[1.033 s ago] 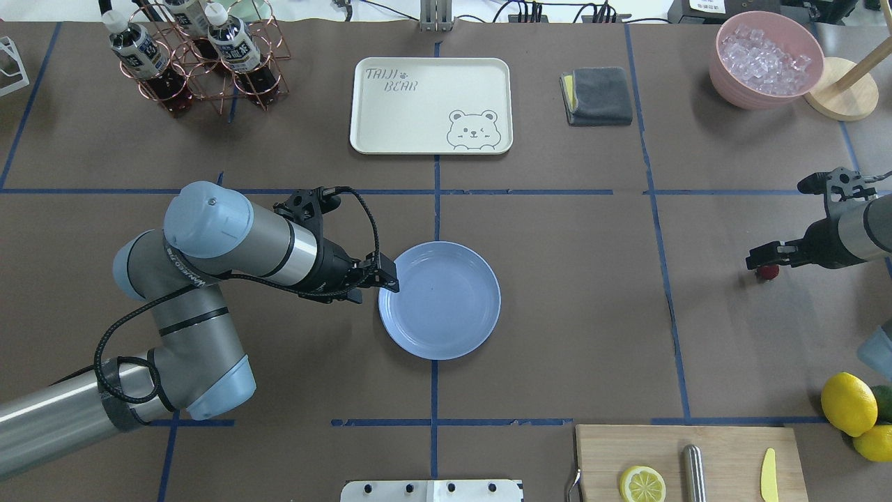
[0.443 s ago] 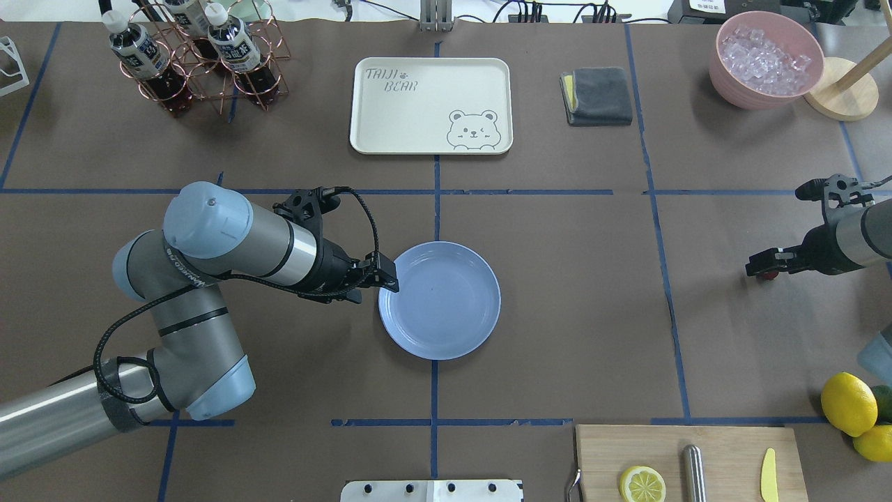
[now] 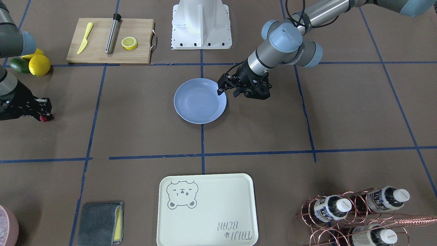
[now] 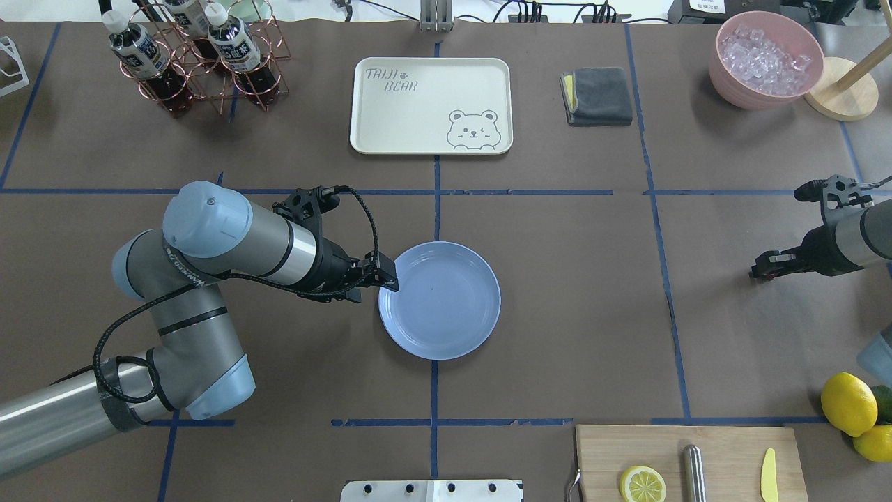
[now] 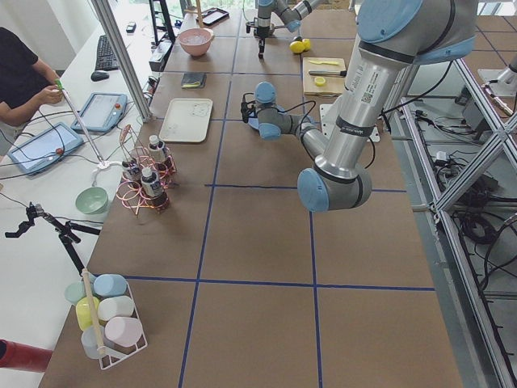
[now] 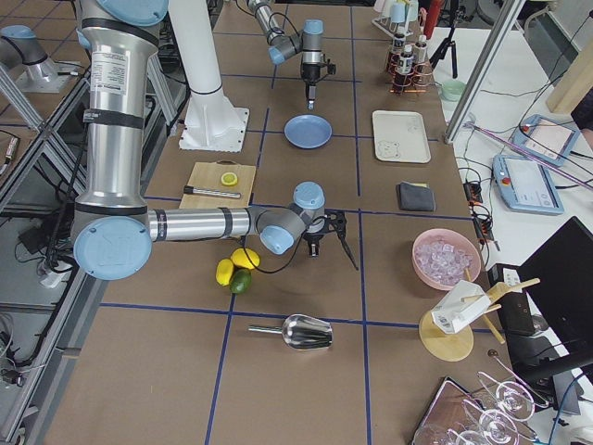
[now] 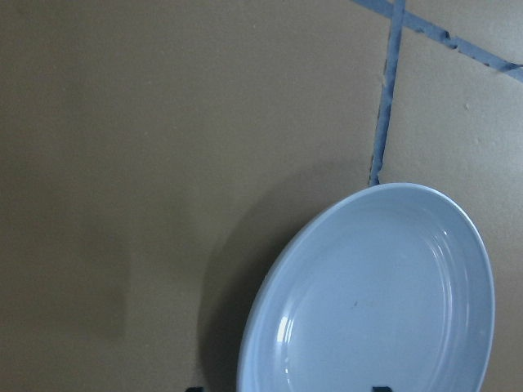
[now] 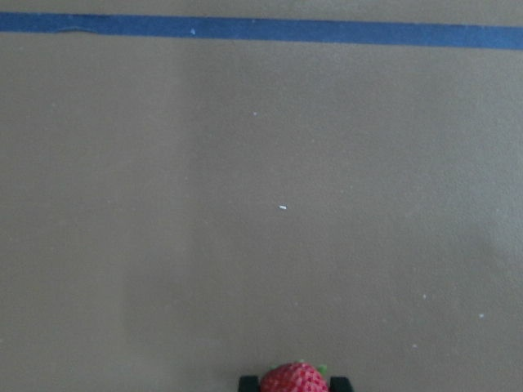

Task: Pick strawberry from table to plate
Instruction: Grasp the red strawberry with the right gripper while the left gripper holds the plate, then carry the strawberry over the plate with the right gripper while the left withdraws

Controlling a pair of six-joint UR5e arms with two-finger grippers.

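The strawberry (image 8: 292, 378), small, red and bumpy, sits between the two black fingertips of my right gripper (image 8: 294, 384), which is closing on it just above the table (image 4: 578, 279). Seen from overhead, only a red sliver of the strawberry (image 4: 766, 277) shows under the right gripper (image 4: 761, 270), far to the right of the plate (image 4: 446, 307). In the front-facing view, the strawberry (image 3: 43, 118) sits at the right gripper's (image 3: 44, 115) tip. My left gripper (image 4: 375, 291) stands open at the light-blue plate's (image 7: 384, 302) left rim, holding nothing.
Lemons (image 4: 848, 403) and a cutting board (image 4: 690, 460) with a lemon half lie at the near right. The cream bear tray (image 4: 431, 104), a grey cloth (image 4: 598, 95), a pink bowl of ice (image 4: 765, 59) and a bottle rack (image 4: 195, 56) line the far side.
My right gripper is over the strawberry and has begun to close on it; the berry now shows only as a red sliver under the fingers. The left arm has not moved.
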